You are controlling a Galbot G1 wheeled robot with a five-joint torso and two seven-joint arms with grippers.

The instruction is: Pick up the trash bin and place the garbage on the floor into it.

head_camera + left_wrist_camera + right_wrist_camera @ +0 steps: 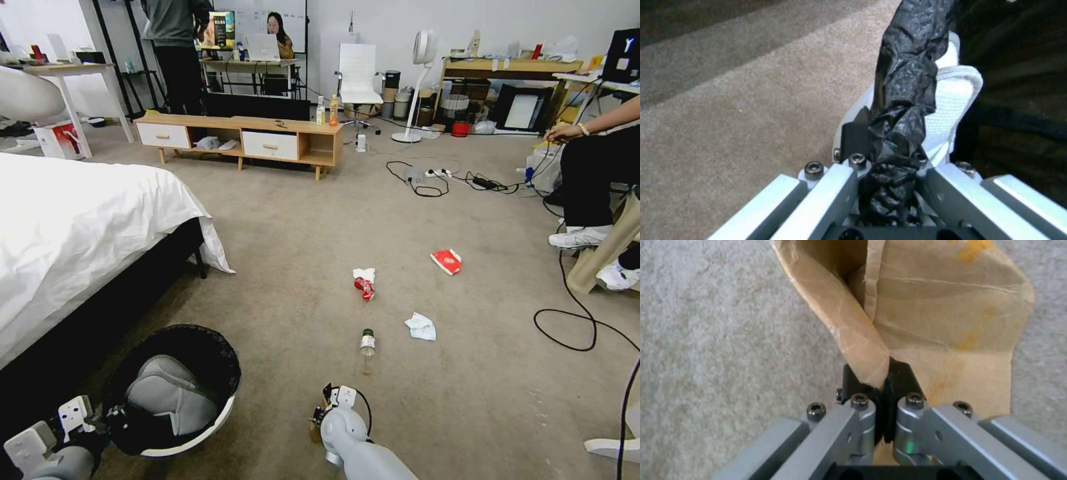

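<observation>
A beige carpeted floor (pixel 280 220) fills the room, with a white-sheeted bed (pixel 73 227) along the robot's left side, a low wooden TV cabinet (pixel 247 140) across the far side, and loose black cables (pixel 573 320) trailing over the floor to the right. Desks and a standing fan line the back wall.

The trash bin (pixel 175 393), white with a black bag lining, sits at the near left beside the bed's foot, tipped toward the camera. The left gripper (pixel 889 146) has its jaws clenched on the bin's rim, black liner bunched between them; much of the bin's mouth is covered by a grey padded fabric object lying in it.

The right gripper (pixel 878 380) hangs low over the floor near the front middle, jaws grasping a fold of the brown paper bag (pixel 942 306); in the head view the bag is almost wholly hidden behind the arm.

Still on the floor ahead: the green-capped bottle (pixel 367 343) nearest, a white tissue (pixel 421 327) just to its right, the crushed red can (pixel 365 288) touching another tissue (pixel 364 274) farther on, and the red packet (pixel 447 261) farther right. The can's detail is hard to make out.
</observation>
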